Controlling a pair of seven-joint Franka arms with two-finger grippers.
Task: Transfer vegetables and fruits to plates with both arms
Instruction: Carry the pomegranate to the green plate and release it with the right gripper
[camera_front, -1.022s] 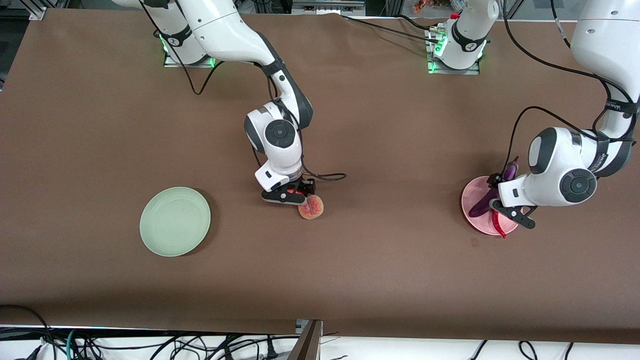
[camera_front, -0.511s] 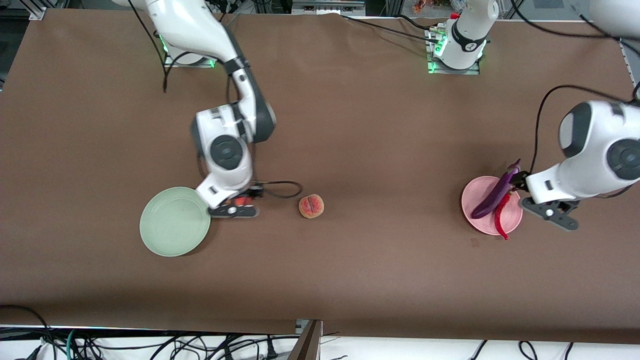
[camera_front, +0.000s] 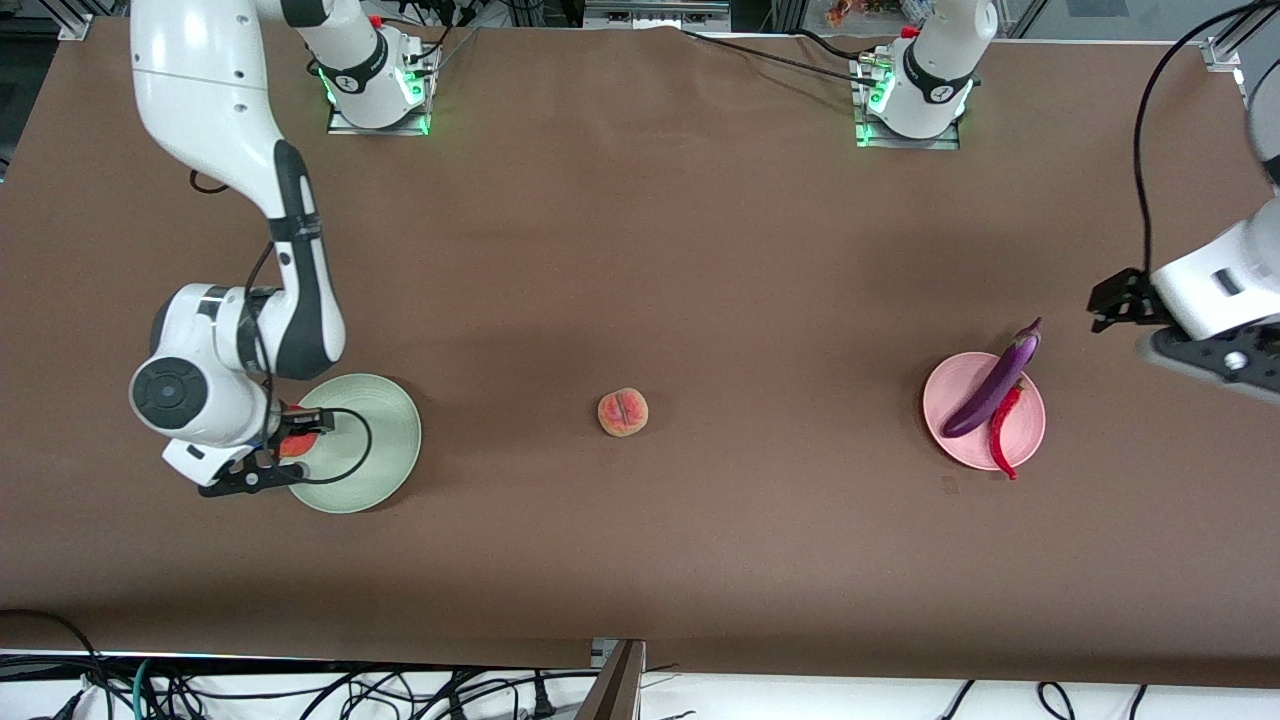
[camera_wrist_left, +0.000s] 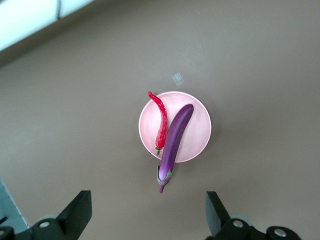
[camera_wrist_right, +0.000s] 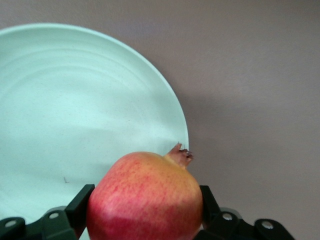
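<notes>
My right gripper (camera_front: 285, 452) is shut on the red pomegranate (camera_front: 295, 444), a round red fruit with a small brown crown (camera_wrist_right: 145, 197). It holds the pomegranate over the rim of the mint green plate (camera_front: 370, 440), which is bare in the right wrist view (camera_wrist_right: 75, 110). The purple eggplant (camera_front: 990, 385) and red chili (camera_front: 1003, 437) lie side by side on the pink plate (camera_front: 950, 395). My left gripper (camera_front: 1115, 303) is open and empty, up in the air beside that plate toward the left arm's end. The peach (camera_front: 623, 413) sits alone mid-table.
A small pale mark (camera_front: 948, 485) lies on the brown table just nearer the camera than the pink plate; it also shows in the left wrist view (camera_wrist_left: 177, 78). Cables hang below the table's near edge (camera_front: 300, 690).
My right gripper carried the pomegranate from beside the peach to over the green plate's rim. My left gripper drew back from the pink plate toward the left arm's end, leaving eggplant and chili on it.
</notes>
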